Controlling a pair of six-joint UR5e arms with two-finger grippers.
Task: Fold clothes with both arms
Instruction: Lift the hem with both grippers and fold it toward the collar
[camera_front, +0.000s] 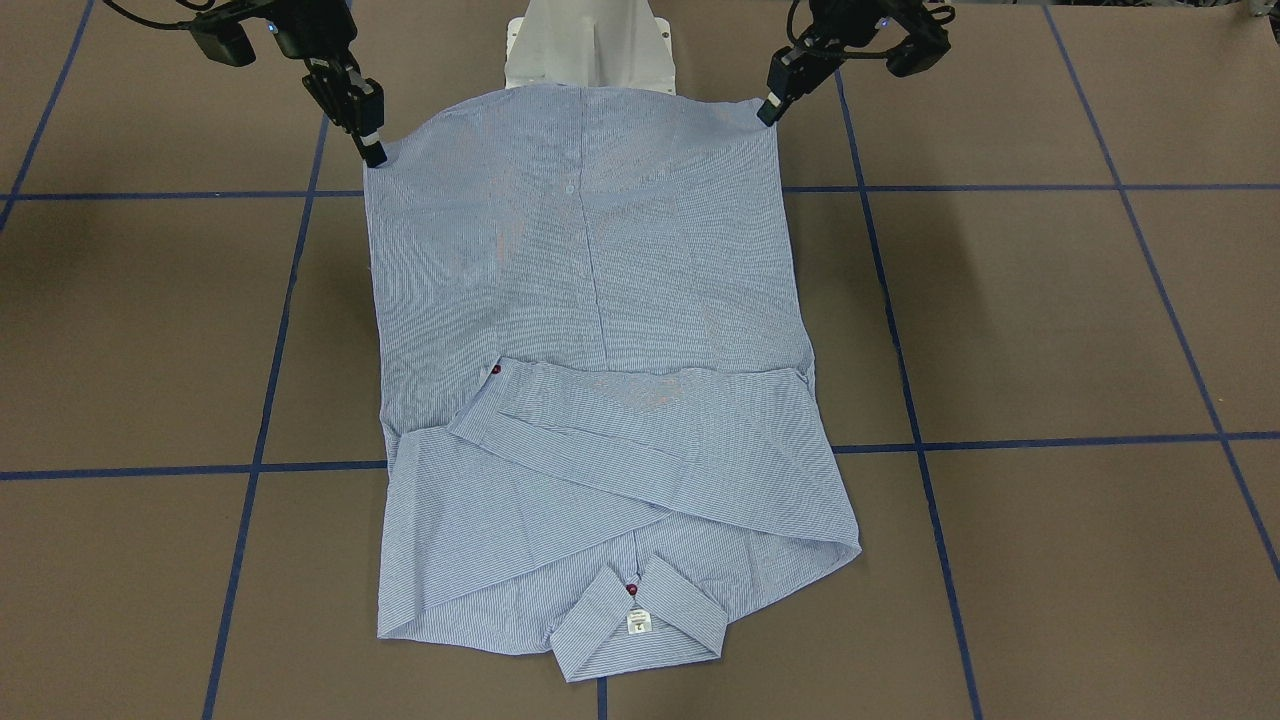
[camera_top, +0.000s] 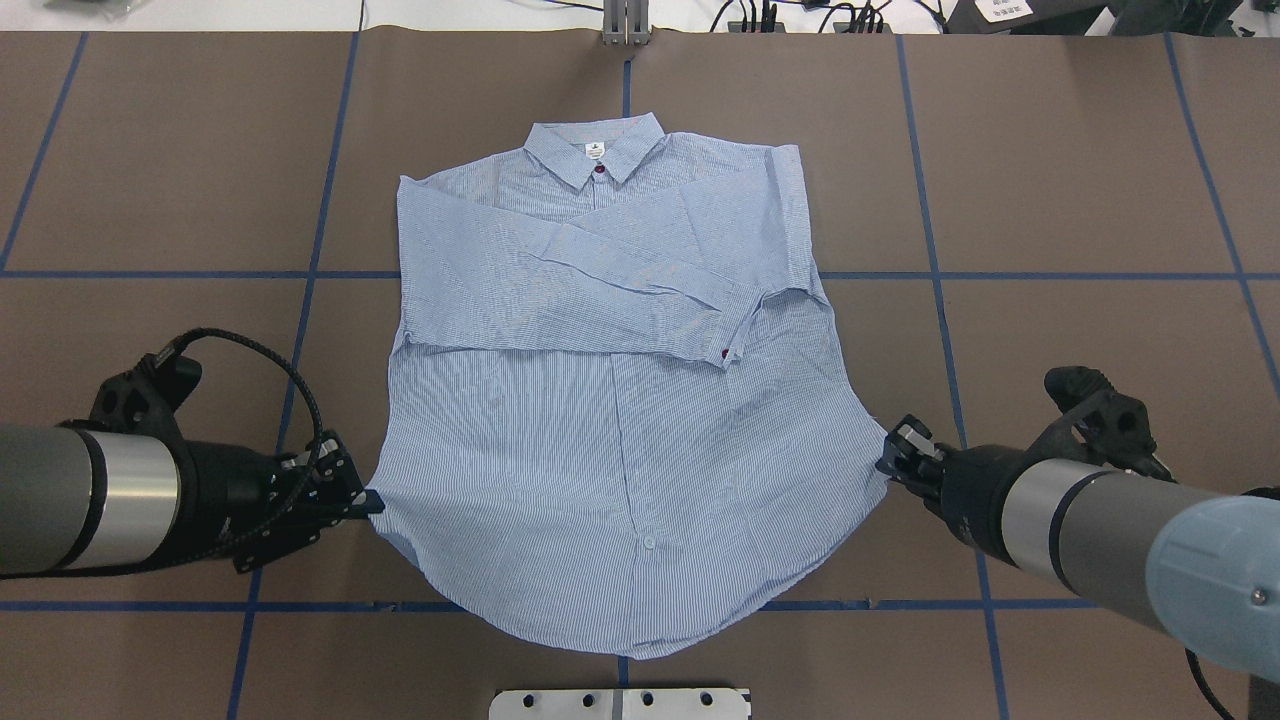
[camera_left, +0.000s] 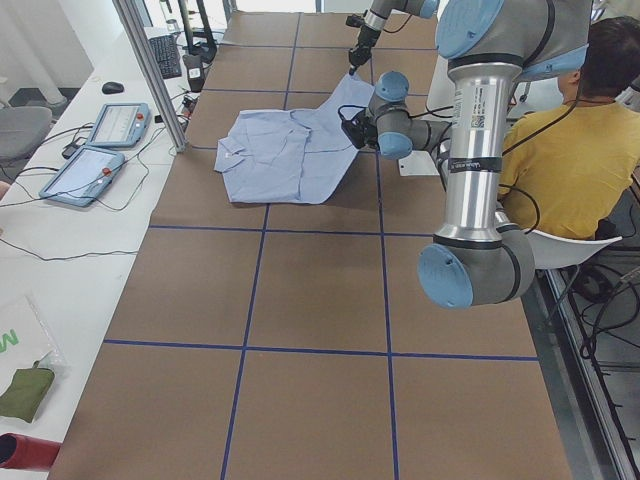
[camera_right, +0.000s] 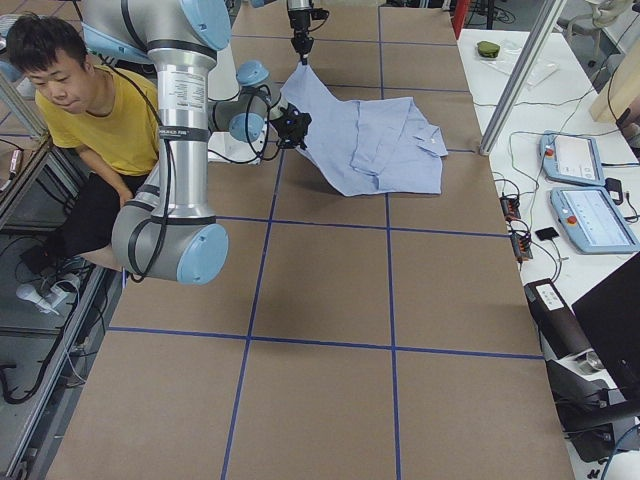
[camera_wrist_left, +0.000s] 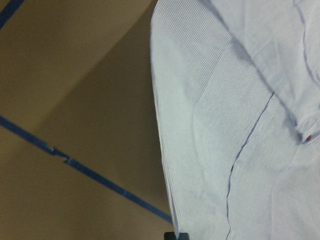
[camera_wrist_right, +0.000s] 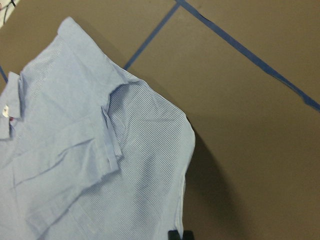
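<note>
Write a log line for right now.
left gripper: shut on shirt | right gripper: shut on shirt | hem: lifted | sleeves: folded across

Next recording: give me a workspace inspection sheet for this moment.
Surface: brown table with a blue tape grid.
Job's things: striped shirt, sleeves folded across the chest, hem end lifted.
Clutter: nothing seen.
Grippers: left gripper and right gripper each shut on a hem corner.
Cables: black cable loops over the left wrist.
Surroundings: operator in yellow seated behind the robot; teach pendants on the side bench.
</note>
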